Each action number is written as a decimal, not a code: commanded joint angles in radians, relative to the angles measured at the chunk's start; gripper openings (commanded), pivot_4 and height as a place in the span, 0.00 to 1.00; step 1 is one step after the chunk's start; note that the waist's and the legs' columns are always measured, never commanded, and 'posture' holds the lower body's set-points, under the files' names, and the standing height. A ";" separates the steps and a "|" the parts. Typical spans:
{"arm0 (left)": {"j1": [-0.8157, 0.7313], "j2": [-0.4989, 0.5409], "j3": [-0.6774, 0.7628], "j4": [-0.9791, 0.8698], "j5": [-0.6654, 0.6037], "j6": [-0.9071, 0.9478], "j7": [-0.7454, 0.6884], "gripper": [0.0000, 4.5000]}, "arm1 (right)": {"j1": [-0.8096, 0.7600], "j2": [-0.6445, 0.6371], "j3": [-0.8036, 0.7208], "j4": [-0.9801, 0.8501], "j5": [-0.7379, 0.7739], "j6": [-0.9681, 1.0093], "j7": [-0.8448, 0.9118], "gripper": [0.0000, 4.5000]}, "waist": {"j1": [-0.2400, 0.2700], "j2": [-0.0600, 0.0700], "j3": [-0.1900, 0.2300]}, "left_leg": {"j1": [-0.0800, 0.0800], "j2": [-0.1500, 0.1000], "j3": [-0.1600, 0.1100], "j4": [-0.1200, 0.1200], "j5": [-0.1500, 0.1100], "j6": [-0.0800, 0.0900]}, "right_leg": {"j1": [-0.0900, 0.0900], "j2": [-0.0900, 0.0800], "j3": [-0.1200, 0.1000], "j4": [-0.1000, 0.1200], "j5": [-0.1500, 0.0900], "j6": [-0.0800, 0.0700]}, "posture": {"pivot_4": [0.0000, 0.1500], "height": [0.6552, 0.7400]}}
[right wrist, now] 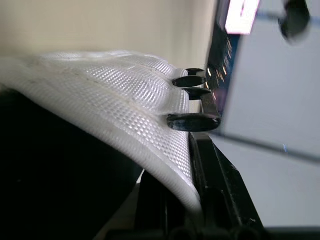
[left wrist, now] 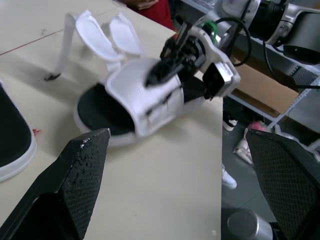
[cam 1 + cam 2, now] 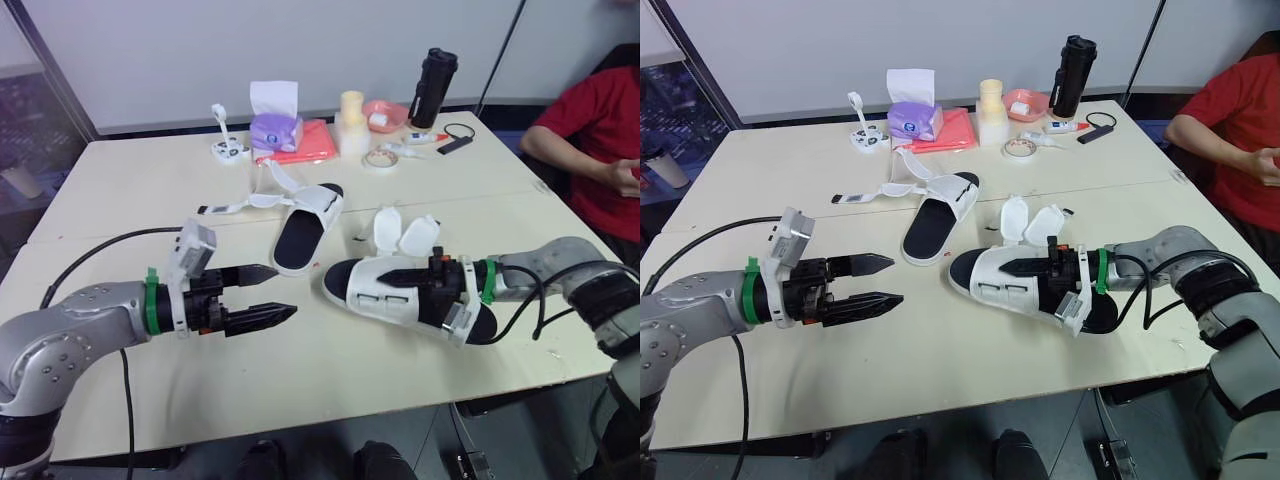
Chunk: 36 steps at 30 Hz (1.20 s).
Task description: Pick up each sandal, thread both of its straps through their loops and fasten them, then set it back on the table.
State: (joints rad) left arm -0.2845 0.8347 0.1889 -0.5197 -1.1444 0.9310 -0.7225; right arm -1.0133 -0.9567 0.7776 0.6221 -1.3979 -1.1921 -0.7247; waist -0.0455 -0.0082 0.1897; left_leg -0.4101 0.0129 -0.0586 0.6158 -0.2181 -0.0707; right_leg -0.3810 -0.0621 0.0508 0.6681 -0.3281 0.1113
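A white sandal [image 3: 368, 292] with a black footbed lies at the table's front right, its two strap flaps [image 3: 405, 233] standing open at its far side. My right gripper [image 3: 397, 275] is shut on its white upper [image 1: 125, 100], one finger on top and one inside. My left gripper [image 3: 285, 292] hovers open and empty to the left of that sandal, pointing toward it; in the left wrist view the same sandal [image 2: 135, 95] lies between its fingers [image 2: 75, 175]. The second sandal [image 3: 302, 232] lies further back at mid-table, with unfastened straps [image 3: 240, 205] trailing left.
At the table's far side are a purple tissue box [image 3: 275, 130], a red cloth [image 3: 310, 145], a tape roll [image 3: 379, 160], a pink bowl [image 3: 385, 113] and a black bottle [image 3: 432, 88]. A person in red [image 3: 600, 140] sits at the right edge. A black cable [image 3: 100, 250] trails across the left side.
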 commanded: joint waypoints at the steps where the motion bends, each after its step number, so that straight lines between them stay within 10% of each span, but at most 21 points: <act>1: -0.012 -0.010 0.008 -0.020 -0.003 -0.014 0.006 1.00 | -0.067 0.022 0.072 0.023 -0.110 0.014 -0.165 0.01 | 0.000 0.000 0.000 | 0.000 0.000 0.000 0.000 0.000 -0.001 | -0.001 0.000 0.000 0.000 0.000 0.000 | 1.00 1.00; 8: -0.015 -0.026 0.000 -0.017 -0.008 -0.009 0.009 1.00 | -0.134 0.036 0.203 0.012 -0.235 0.048 -0.359 0.01 | 0.001 0.000 0.000 | 0.000 0.000 0.000 -0.001 0.002 -0.004 | -0.001 0.000 0.000 0.001 0.000 0.000 | 1.00 1.00; 18: -0.086 -0.050 -0.205 0.150 0.263 -0.161 -0.187 1.00 | -0.162 0.025 0.262 0.043 -0.239 0.080 -0.433 0.98 | 0.003 0.000 0.000 | 0.000 -0.001 0.000 -0.001 0.002 -0.004 | -0.001 0.000 0.000 0.001 0.000 0.000 | 1.00 1.00; 31: -0.348 -0.258 -0.480 0.689 0.754 -0.703 -0.535 1.00 | 0.029 -0.215 0.006 -0.052 0.052 0.065 -0.185 0.98 | 0.002 0.000 0.000 | -0.001 -0.001 0.002 -0.002 0.001 -0.001 | -0.003 0.000 0.001 0.000 0.000 0.000 | 1.00 1.00; 36: -0.389 -0.329 -0.492 0.766 0.795 -0.746 -0.584 0.47 | 0.166 -0.302 -0.123 -0.046 0.175 0.106 -0.045 1.00 | 0.000 0.000 -0.001 | -0.001 -0.001 0.002 -0.001 0.000 0.000 | -0.003 0.000 0.001 0.001 0.000 0.000 | 1.00 1.00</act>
State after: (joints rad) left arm -0.6498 0.5117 -0.3023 0.2415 -0.3661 0.2109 -1.2881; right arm -0.8554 -1.2295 0.7136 0.5735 -1.2784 -1.1028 -0.8058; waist -0.0450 -0.0084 0.1891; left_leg -0.4115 0.0120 -0.0566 0.6146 -0.2178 -0.0709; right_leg -0.3836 -0.0622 0.0520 0.6688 -0.3281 0.1113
